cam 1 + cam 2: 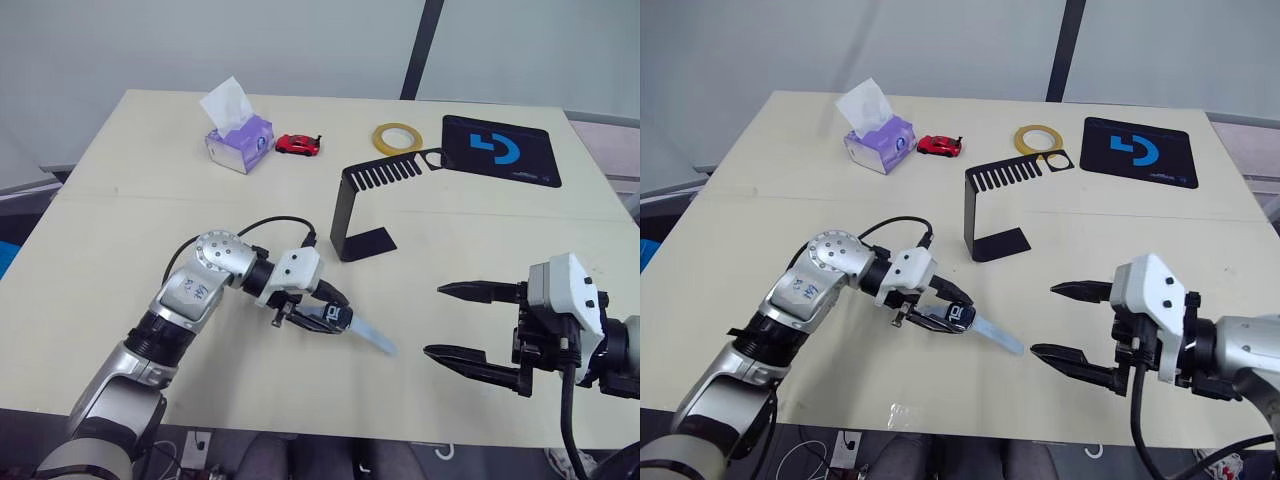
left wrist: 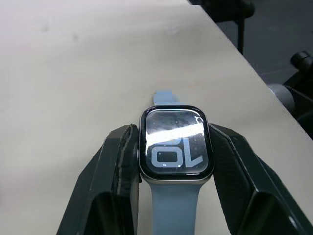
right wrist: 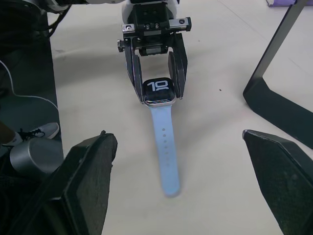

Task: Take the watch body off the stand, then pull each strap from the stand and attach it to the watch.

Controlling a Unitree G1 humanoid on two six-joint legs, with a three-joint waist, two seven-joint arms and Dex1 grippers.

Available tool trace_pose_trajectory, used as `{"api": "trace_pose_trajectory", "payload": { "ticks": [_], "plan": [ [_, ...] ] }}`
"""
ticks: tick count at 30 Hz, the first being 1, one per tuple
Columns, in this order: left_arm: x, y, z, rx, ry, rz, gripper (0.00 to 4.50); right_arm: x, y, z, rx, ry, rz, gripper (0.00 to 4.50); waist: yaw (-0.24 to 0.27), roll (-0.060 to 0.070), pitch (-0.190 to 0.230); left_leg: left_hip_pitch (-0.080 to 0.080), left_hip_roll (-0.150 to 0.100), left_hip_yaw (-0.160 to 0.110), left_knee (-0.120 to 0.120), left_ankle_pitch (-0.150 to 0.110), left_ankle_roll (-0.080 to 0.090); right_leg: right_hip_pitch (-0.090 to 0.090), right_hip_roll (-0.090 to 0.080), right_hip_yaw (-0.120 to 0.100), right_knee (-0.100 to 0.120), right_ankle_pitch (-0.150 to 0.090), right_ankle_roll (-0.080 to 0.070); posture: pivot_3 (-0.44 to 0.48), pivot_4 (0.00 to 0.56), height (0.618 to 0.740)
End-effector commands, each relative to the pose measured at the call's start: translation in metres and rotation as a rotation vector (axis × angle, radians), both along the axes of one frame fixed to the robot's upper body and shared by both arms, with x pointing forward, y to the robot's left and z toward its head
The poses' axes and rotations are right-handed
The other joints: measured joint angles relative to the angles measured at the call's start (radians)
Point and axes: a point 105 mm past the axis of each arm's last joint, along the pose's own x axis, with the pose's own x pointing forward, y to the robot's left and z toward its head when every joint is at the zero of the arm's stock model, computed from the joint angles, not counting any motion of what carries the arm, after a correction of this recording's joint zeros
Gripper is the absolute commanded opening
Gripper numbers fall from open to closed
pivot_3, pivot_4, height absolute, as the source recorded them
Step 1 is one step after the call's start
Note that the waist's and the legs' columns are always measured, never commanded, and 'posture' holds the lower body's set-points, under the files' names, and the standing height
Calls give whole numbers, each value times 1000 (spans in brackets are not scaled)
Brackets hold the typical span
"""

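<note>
Done: my left hand (image 1: 322, 315) clamped the watch body (image 2: 176, 144), off the stand (image 1: 365, 205); 2 straps (image 3: 164, 152) looked attached.
Left: my right hand (image 1: 462, 322) gaped empty; likely just set-down.

Watch body (image 2: 176, 144) (straps (image 2: 172, 208) at both ends) clamped between left gripper (image 2: 176, 161) fingers (image 2: 120, 166).

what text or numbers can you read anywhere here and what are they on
"10" in white digits on the watch body screen, held between the left gripper fingers.
Blue logo on the black mat: a symbol, no readable letters.
Marking on the left arm's shell: too small to read.
</note>
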Motion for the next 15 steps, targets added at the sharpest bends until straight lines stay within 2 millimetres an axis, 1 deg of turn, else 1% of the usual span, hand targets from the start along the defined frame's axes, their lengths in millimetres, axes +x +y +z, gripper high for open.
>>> {"api": "trace_pose_trajectory", "payload": {
  "ticks": [1,4,7,9,13,15],
  "plan": [
    [-6,-6,-11,48,20,128,1698,-5,9,-10,-53,-53,-2,4407,0,0,0,0,0,0,0,0,0,0,0,1,0,0,0,0,150,738],
    [-15,-9,-22,86,40,156,1698,-6,12,-19,-53,-41,-10,4407,0,0,0,0,0,0,0,0,0,0,0,2,0,0,0,0,150,738],
    [-18,-6,-39,148,40,201,1698,-9,14,-27,-68,-28,-4,4407,0,0,0,0,0,0,0,0,0,0,0,3,0,0,0,0,150,738],
    [-18,-9,-47,162,38,221,1698,-7,13,-30,-75,-28,-8,4407,-2,0,0,0,0,0,0,0,0,0,1,3,0,0,0,0,150,738],
    [-13,-17,-56,166,31,282,1698,-1,6,-35,-117,-36,-32,4407,2,0,0,1,0,0,0,0,0,1,1,4,0,0,0,0,150,738],
    [-16,-21,-58,155,65,298,1698,0,2,-38,-134,-35,-36,4407,6,0,0,1,-1,-1,0,0,0,1,1,4,-1,0,0,0,150,738]
  ]
}}
